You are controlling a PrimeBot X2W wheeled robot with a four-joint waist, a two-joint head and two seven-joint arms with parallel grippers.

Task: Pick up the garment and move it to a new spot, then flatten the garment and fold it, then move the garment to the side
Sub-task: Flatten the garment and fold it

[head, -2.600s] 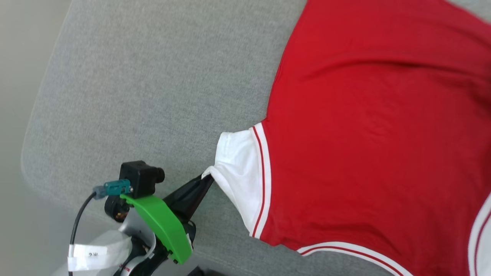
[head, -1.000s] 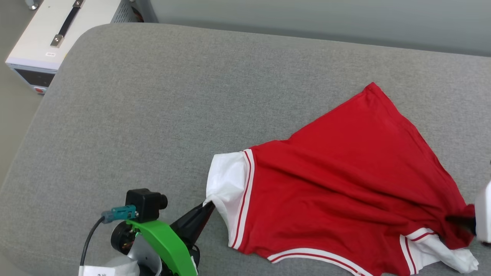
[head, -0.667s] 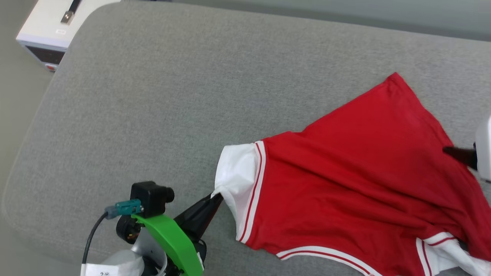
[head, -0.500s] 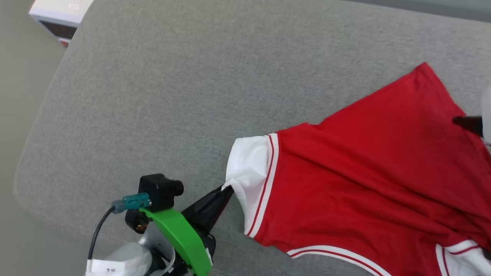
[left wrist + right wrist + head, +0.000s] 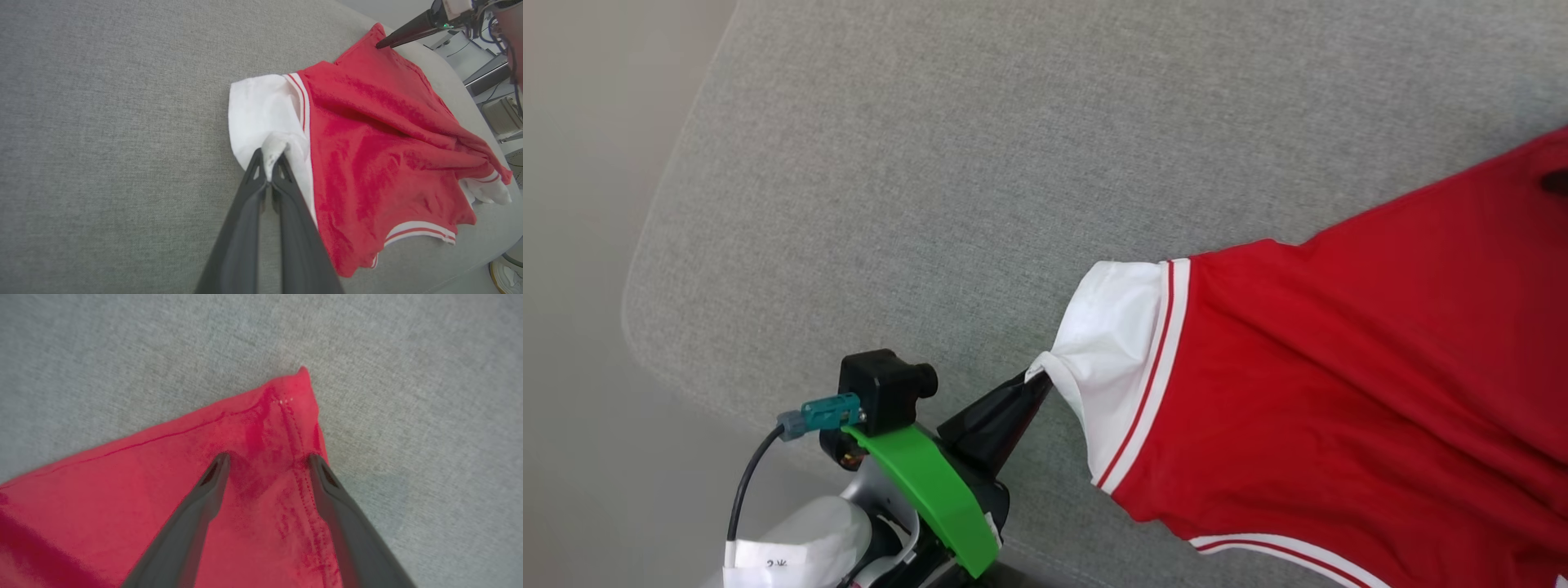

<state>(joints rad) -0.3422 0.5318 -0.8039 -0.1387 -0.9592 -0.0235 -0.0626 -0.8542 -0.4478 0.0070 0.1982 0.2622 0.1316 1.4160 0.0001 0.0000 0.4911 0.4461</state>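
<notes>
One garment (image 5: 1339,367), a red jersey T-shirt with white sleeves and red-white striped trim, lies on the right part of a grey upholstered cushion (image 5: 890,163). It is loosely spread and creased. Two white sleeves show in the left wrist view: one (image 5: 253,106) at the shirt's left end and one (image 5: 490,190) crumpled at its right end.

Two grippers are at work. The left gripper (image 5: 1033,380) is clamped on the left sleeve's edge, a tuft of white cloth pinched between its closed fingers (image 5: 245,204). The right gripper (image 5: 267,459) moves with its fingers spread wide, both tips just over the red fabric at the shirt's far corner, with nothing held between them.

A green bracket (image 5: 923,482), a black camera block (image 5: 882,388) and one cable (image 5: 747,482) sit on the left wrist. Grey equipment cases (image 5: 482,61) stand beyond the cushion.
</notes>
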